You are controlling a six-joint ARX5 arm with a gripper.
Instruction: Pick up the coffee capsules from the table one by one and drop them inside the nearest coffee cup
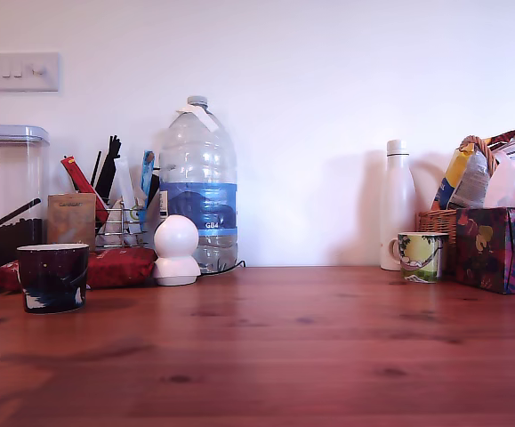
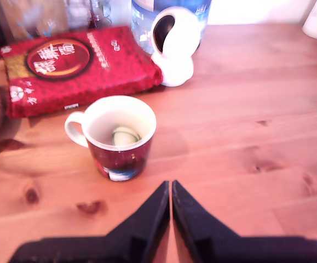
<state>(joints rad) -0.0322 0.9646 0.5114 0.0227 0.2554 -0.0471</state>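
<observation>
In the exterior view, the squat dark navy cup with a pale rim point(image 1: 52, 277) stands near the left edge of the reddish-brown polished wooden table point(image 1: 284, 347), in front of a flat red foil packet point(image 1: 115, 265) and beside a white round-headed gadget point(image 1: 176, 250). No capsule shows on the table here.

In the wrist view, the black gripper point(image 2: 171, 189) hangs above the wood just short of the cup, jaws pressed together and holding nothing. A small pale grey-green plastic capsule point(image 2: 125, 136) lies inside the cup, seemingly on its side. It looks light, stiff and slick; its rimmed top would probably give the surest hold.
</observation>
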